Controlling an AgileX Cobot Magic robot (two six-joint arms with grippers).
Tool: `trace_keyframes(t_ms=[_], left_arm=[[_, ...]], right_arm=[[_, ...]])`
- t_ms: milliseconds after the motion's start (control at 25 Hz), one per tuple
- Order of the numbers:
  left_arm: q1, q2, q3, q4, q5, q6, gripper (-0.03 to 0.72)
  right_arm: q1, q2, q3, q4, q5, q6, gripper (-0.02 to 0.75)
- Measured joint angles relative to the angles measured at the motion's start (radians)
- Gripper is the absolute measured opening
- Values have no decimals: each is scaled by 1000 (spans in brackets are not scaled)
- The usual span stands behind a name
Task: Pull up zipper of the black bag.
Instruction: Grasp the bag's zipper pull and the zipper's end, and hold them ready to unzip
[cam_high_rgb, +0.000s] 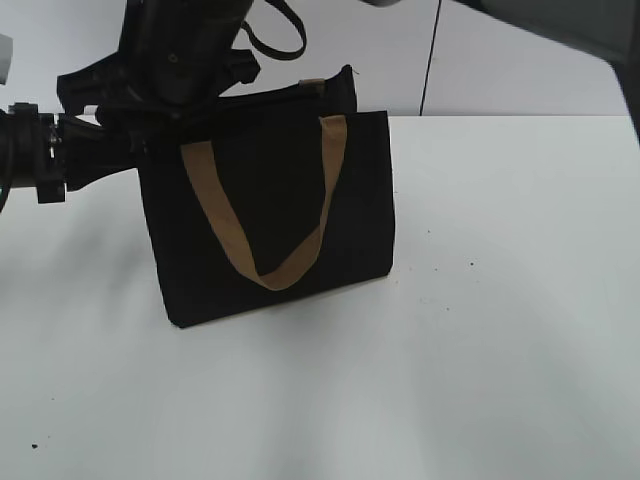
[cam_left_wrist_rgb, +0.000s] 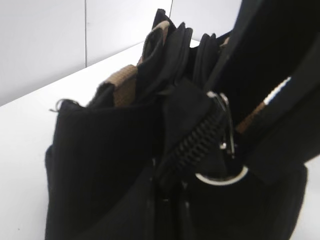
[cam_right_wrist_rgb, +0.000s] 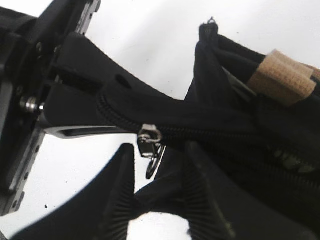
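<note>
The black bag (cam_high_rgb: 280, 200) stands upright on the white table, its tan handle (cam_high_rgb: 225, 225) hanging down the front. My left gripper (cam_high_rgb: 135, 145) is shut on the bag's top left end; in the left wrist view its dark jaws (cam_left_wrist_rgb: 167, 210) press the fabric below the zip line (cam_left_wrist_rgb: 195, 145). The silver zipper pull (cam_right_wrist_rgb: 150, 144) hangs from the zip line near that end and also shows in the left wrist view (cam_left_wrist_rgb: 227, 125). My right gripper (cam_right_wrist_rgb: 160, 170) reaches over from above, fingers apart, with the pull at its tips. It holds nothing.
The white table (cam_high_rgb: 500, 300) stretches to the right and front of the bag. A grey wall (cam_high_rgb: 500, 50) stands right behind it. The right arm (cam_high_rgb: 185, 40) hangs over the bag's top left corner, close to the left arm (cam_high_rgb: 40, 150).
</note>
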Motion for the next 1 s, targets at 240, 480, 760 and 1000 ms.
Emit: trace_keyframes(t_ms=[240, 480, 760, 1000], left_arm=[[0, 0, 0, -3, 2, 0, 38], [0, 0, 0, -5, 1, 0, 38], [0, 0, 0, -5, -25, 0, 38], [0, 0, 0, 4, -64, 0, 38]], right_arm=[[0, 0, 0, 0, 25, -4, -10], [0, -7, 0, 0, 35, -7, -13], [-5, -58, -1, -1, 36, -12, -13], [-19, -62, -1, 15, 36, -48, -13]])
